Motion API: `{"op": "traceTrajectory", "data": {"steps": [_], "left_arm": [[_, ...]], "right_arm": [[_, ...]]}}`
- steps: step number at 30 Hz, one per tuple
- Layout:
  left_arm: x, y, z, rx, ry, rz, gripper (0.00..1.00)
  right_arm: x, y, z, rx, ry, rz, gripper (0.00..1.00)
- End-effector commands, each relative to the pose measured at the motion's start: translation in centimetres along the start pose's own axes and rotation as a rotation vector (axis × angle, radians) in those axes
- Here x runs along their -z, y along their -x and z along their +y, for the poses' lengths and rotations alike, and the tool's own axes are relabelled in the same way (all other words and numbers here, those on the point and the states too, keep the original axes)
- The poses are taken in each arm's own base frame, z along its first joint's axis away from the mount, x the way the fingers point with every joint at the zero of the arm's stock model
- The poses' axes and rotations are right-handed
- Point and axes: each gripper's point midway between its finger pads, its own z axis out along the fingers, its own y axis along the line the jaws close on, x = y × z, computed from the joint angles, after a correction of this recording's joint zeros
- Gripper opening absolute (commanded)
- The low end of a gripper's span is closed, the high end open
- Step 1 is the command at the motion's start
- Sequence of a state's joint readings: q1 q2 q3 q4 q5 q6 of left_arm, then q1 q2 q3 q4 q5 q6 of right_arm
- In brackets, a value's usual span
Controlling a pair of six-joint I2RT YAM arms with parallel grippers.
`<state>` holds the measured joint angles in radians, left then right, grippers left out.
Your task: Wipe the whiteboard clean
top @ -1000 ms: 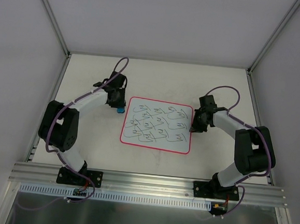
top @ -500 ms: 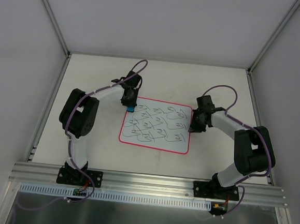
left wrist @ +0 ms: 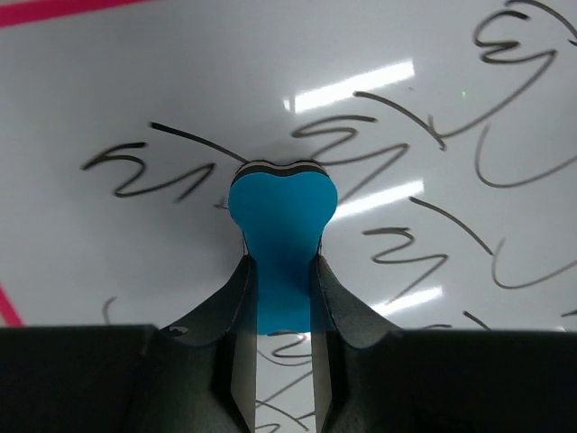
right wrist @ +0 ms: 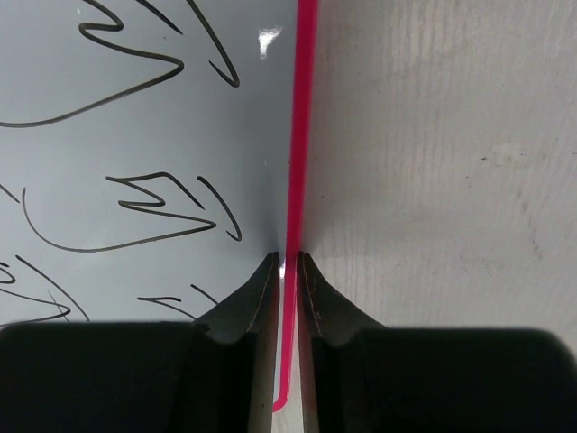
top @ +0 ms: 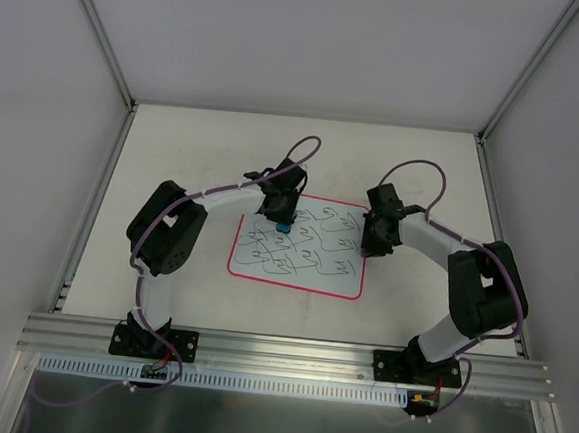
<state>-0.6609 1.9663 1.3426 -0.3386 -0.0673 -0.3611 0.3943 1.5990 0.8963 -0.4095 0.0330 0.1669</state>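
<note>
Two things can go wrong for you. Your left gripper [left wrist: 280, 263] pinches the blue eraser [left wrist: 281, 203], which rests on the whiteboard [left wrist: 162, 72] right below it. Your right gripper [right wrist: 287, 263] seems to nip the board's pink edge [right wrist: 300, 117], but the view is tight. Rub too hard and the board may slide free; tilt, and the eraser misses scribbles [left wrist: 379, 135].

The whiteboard [top: 306, 266], a thin, rectangular white sheet with rounded corners and a narrow red-pink border, lies flat near the middle of the bench [top: 174, 157], turned slightly askew to its edges, its face covered in rows of dark scribbles [top: 340, 243].
</note>
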Motion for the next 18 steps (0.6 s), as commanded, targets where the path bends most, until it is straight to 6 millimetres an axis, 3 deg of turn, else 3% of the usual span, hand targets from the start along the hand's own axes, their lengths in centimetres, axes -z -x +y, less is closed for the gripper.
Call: {"op": "traceTrajectory", "data": {"steps": [1,6,10,18], "left_arm": [[-0.7,-10.8,-1.5,0.002,-0.031,0.329,0.0],[0.6,-9.5,-0.8,0.004,0.008,0.264,0.0],[1.6,-6.6,1.5,0.057,0.071,0.181,0.0],[2.8,-1.5,8.0,0.077,0.219,0.079,0.01]], "right_arm": [[-0.6,-1.2,2.6,0.041,0.061,0.053,0.14],[-0.8,-1.6,3.1,0.046,0.064,0.064,0.14],[-0.8,-1.7,2.8,0.045,0.053,0.065,0.13],[-0.7,-2.0,2.5,0.054,0.048,0.063,0.13]]}}
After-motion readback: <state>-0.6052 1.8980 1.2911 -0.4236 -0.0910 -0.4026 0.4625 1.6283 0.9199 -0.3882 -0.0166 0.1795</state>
